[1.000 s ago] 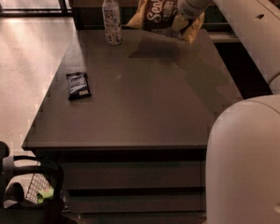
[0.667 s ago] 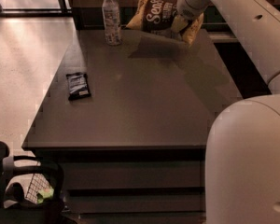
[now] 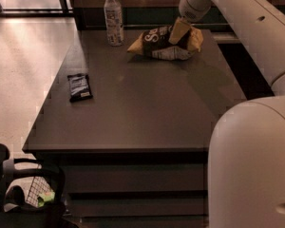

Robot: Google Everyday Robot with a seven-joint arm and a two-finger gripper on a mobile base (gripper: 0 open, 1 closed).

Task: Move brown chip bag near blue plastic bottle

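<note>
The brown chip bag [image 3: 162, 44] lies on the dark table [image 3: 142, 108] at the far side, its right end bunched up around my gripper [image 3: 181, 31]. The gripper reaches down from the upper right and is open at that end of the bag. The blue plastic bottle [image 3: 114, 17], clear with a white cap, stands upright at the table's far left, a short gap to the left of the bag.
A small flat black packet [image 3: 79, 87] lies near the table's left edge. My arm [image 3: 247, 18] and pale body [image 3: 251, 165] fill the right side. A dark chair with a wire basket [image 3: 28, 194] stands at the lower left, on the floor.
The bag was held up in the air at the table's back; now it has come down and to the left and rests on the table nearer the bottle.
</note>
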